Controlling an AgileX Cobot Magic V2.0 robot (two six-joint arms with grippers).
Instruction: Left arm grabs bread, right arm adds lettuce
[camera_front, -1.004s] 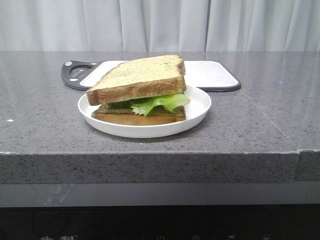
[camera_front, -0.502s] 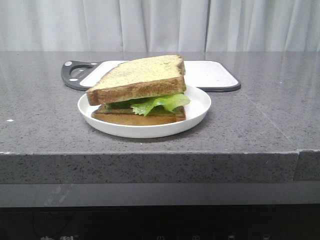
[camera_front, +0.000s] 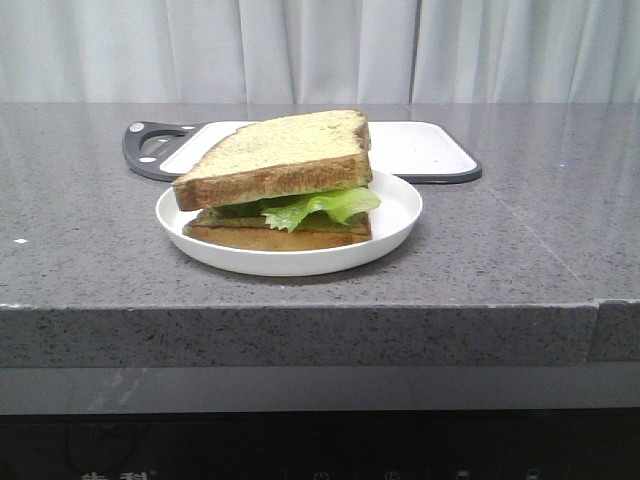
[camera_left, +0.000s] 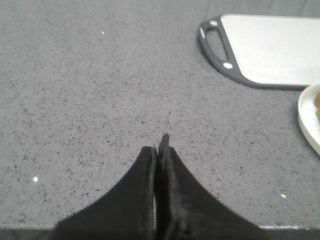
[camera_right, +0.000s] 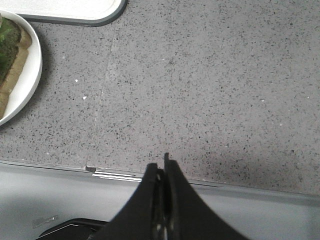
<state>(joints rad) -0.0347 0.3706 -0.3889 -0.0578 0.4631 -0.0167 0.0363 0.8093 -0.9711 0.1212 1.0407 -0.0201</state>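
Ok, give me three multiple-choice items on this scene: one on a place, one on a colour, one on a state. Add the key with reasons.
1. Where is the lettuce?
A. Between two bread slices
B. On the cutting board
C. On the bare counter

2. What colour is the plate?
A. Black
B. White
C. Blue

3. How is the left gripper?
A. Shut on bread
B. Wide open
C. Shut, holding nothing

Key: 1 A, the green leaves stick out under the top slice and above the lower one. 2 B, its rim is plain white. 3 C, the left wrist view shows the fingers pressed together over bare counter.
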